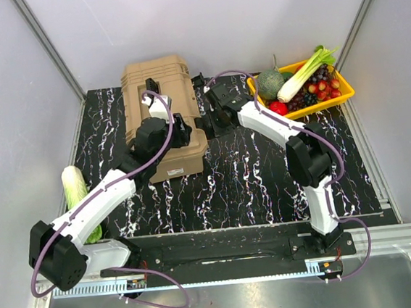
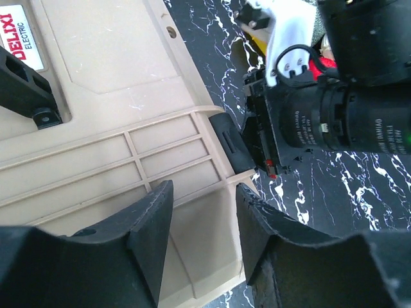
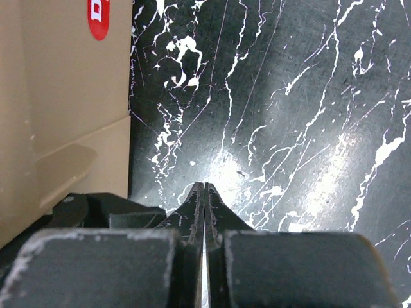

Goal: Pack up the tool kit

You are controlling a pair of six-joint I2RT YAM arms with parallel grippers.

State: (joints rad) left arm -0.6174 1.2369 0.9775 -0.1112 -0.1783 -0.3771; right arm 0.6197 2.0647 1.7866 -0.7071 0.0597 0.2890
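From where I stand, the left gripper (image 2: 202, 192) has its two black fingers (image 2: 151, 224) partly apart with nothing between them. They hang over the right edge of the toolbox (image 1: 160, 74) lid, and I can't tell whether they touch it. Just off that edge, on the toolbox's right wall, sits a black latch (image 2: 228, 138).

The right gripper (image 3: 204, 189) is pinched fully together on nothing. Its tip is low over the black marbled table (image 1: 251, 179), just beside the toolbox's right wall and close to that latch.

The toolbox lies with its lid down and its long axis running away from the arm bases, slightly skewed. No loose tools are in sight.

To my eye, what matters next is that latch. It faces right, so it lies below and to the right of the left fingers but directly beside the right ones, making the right arm the nearer. The yellow tray (image 1: 342, 97) of vegetables sits well off to the toolbox's right.
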